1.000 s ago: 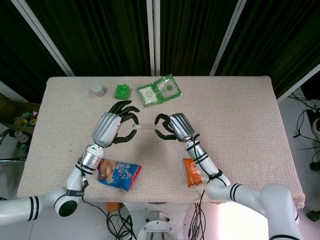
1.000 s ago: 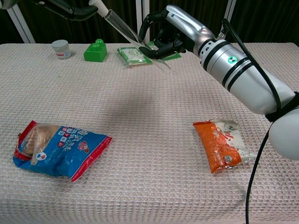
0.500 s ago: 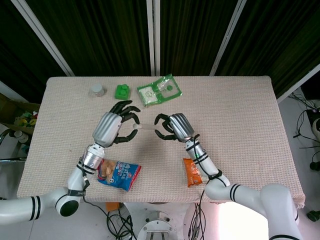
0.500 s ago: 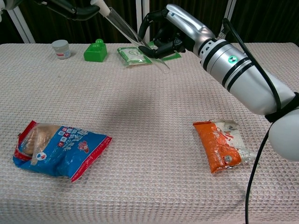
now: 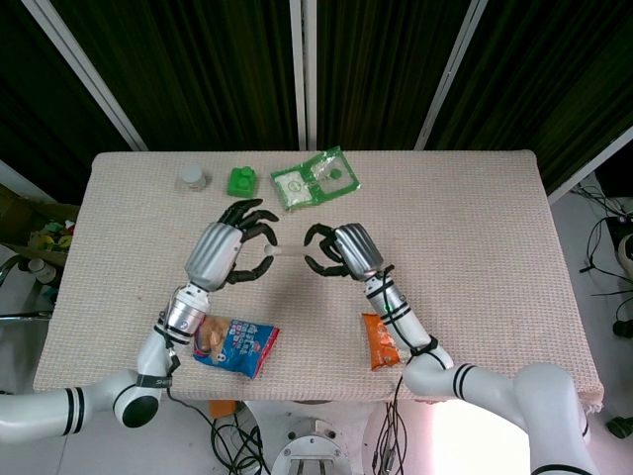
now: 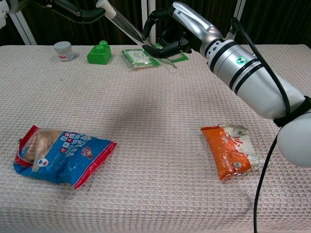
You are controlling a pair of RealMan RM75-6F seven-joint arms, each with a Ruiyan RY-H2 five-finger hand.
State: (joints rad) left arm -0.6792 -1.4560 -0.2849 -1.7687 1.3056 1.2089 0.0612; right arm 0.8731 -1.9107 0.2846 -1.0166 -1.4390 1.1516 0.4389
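Head view shows us both hands raised over the middle of the cloth-covered table [image 5: 475, 228], facing each other with a clear plastic tube [image 5: 289, 253] spanning the gap between them. Our left hand [image 5: 226, 253] has its dark fingers curled round the tube's white-capped end, and our right hand [image 5: 341, 251] has its fingertips closed on the other end, so each hand grips one end of the tube. From the chest camera we see the tube [image 6: 141, 38] slanting down from upper left to lower right, clear of the table, with the right hand [image 6: 171, 35] pinching its lower part between thumb and fingers; of the left hand [image 6: 73, 9] only dark fingers show at the top edge, at the cap.

Behind the hands, near the far edge, we find a green-and-clear snack packet [image 5: 315, 179], a green toy block [image 5: 240, 181] just beside it to the left, and a small white-lidded jar [image 5: 192, 178] further left. Near the front edge a blue snack bag [image 5: 235, 344] lies by our left forearm, and an orange-and-white sachet [image 5: 381, 340] lies partly under our right forearm in the head view; the chest camera shows that sachet [image 6: 228, 150] flat on the cloth, well apart from the blue bag [image 6: 60, 155].
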